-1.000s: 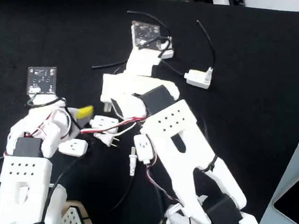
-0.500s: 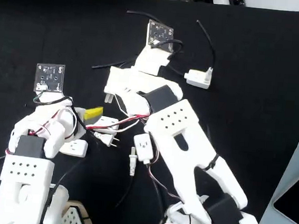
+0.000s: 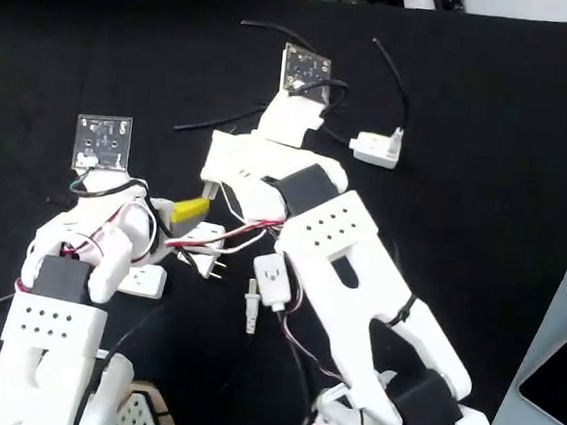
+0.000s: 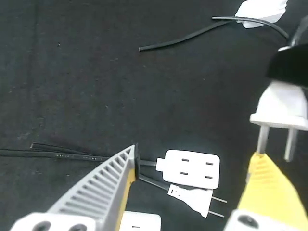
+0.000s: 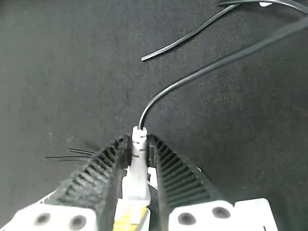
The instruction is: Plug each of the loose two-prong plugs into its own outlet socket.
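Plainly, the right gripper (image 5: 138, 139) was clamped tight on a white two-prong plug (image 5: 136, 169), its ribbed fingers pressed against both flanks; the plug's black cord (image 5: 192, 79) arched away over the black table (image 5: 57, 57). Seen from the left wrist, the prongs of that plug pointed down, just above the tip of the yellow finger (image 4: 267, 190). The left gripper (image 4: 195, 154) stood wide open and held nothing; its grey finger (image 4: 108, 185) and the yellow one were spread to either side of a white outlet socket (image 4: 190, 168) lying flat on the table. A loose plug (image 4: 192, 198) lay just beside that socket, prongs sideways. From above, a second socket (image 3: 141, 279) lay close by the left arm; a third socket (image 3: 272, 277) rested beside the right arm, with another plug (image 3: 251, 308) near it. Farther back, well apart from both grippers, lay another socket with a plug (image 3: 375, 149) already in it, each with its own lead.
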Tool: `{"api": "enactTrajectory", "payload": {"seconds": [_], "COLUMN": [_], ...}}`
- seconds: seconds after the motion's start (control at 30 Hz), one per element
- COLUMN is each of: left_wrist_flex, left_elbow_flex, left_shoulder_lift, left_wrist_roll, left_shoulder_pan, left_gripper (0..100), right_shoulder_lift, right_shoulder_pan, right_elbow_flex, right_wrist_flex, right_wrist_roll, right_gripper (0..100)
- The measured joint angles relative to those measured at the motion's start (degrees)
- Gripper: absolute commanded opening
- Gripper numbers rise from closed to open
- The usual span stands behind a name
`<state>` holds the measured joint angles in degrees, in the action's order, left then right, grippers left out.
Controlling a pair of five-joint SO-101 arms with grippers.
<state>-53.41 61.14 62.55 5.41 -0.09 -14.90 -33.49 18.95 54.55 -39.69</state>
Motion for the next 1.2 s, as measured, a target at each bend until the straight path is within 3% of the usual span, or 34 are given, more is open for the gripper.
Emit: {"api": "enactTrajectory", "payload": {"seconds": [0.93, 1.2], "left_wrist_flex": [3.3, -4.6], "left_elbow_flex": [0.0, -2.4], "left_shoulder_lift": [0.0, 0.1], "left_wrist_roll": [0.0, -0.4], "left_shoulder_pan": [-2.2, -0.5], "left_gripper": [36, 36], "right_shoulder_lift": [-9.0, -9.1], "right_shoulder_pan": [0.0, 0.0], "right_elbow_flex": [1.6, 4.8], "right_wrist_flex": [8.7, 0.7], "right_wrist_roll": [3.7, 3.8], "right_gripper": [1.3, 1.2]}}
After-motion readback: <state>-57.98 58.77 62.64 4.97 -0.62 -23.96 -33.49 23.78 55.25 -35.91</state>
